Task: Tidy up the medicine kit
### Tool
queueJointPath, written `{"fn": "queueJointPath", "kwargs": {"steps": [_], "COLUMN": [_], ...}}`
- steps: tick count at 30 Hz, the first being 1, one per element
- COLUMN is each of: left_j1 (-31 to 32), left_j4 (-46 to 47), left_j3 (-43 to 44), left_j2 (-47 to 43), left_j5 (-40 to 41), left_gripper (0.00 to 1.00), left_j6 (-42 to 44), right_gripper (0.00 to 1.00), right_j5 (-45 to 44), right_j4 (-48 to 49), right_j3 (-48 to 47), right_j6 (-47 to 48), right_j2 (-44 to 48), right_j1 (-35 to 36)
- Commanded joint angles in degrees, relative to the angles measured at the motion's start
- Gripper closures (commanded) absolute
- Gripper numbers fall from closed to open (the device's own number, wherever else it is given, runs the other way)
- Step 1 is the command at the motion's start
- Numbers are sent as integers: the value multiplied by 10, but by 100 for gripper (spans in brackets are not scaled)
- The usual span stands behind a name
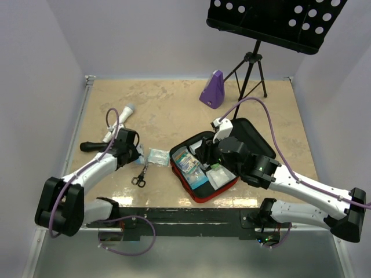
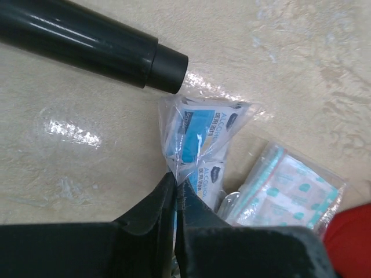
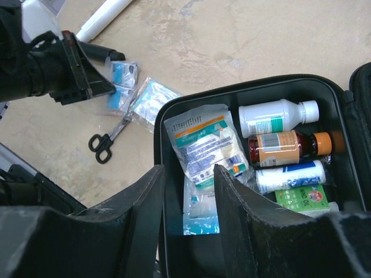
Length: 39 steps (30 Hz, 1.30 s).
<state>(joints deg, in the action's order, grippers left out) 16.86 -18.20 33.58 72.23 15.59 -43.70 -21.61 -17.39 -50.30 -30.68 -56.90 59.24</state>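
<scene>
The medicine kit (image 1: pixel 197 197) lies open near the table's front, red outside with a black lining (image 3: pixel 246 88). Inside it are a white bottle (image 3: pixel 278 116), a brown bottle (image 3: pixel 287 147), a gauze packet (image 3: pixel 206 142) and a white roll (image 3: pixel 290 175). My right gripper (image 3: pixel 188 174) hangs open over the kit, with nothing between its fingers. Left of the kit, my left gripper (image 2: pixel 175 182) is shut on the edge of a clear bag of alcohol pads (image 2: pixel 200 130), which rests on the table.
A bag of plasters (image 2: pixel 284 191) lies beside the alcohol pads, with black scissors (image 1: pixel 141 175) just in front. A black handle (image 2: pixel 87 43) and a white tube (image 1: pixel 119 120) lie to the far left. A purple metronome (image 1: pixel 213 90) and a music stand (image 1: pixel 278 20) are at the back.
</scene>
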Motion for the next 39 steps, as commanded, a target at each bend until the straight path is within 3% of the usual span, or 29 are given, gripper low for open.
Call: {"fn": "queueJointPath", "kwargs": {"steps": [1,8,14,21,25,34,37,39], "left_j1": [-3,1,3,6,12,29,32,32], "left_j4": [-34,-89,-70,-3,53,104,109,103], "left_j3": [25,37,56,64,38,20,16,12], "left_j2": [-68,-236,-342,-365,-375,-384,-388,-391], "left_j5": [-1,-64,-185,-313,-371,-420,-426,-421], "left_gripper": [99,100,100,100,100,100,100,100], "left_j6": [13,5,14,-5,-26,-31,-30,-27], "right_gripper": [57,56,50,25,20,24,37,51], "right_j5": [-14,2,113,213,243,228,223,220], "right_j4": [-2,22,122,249,300,319,314,314], "right_j3": [-8,-9,-16,-53,-68,-116,-124,-123], "right_j6": [-5,-6,-10,-39,-47,-47,-49,-51], "right_j2": [5,-12,-31,-98,-137,-218,-234,-236], "right_j1": [1,1,2,-3,-7,-9,-9,-9]}}
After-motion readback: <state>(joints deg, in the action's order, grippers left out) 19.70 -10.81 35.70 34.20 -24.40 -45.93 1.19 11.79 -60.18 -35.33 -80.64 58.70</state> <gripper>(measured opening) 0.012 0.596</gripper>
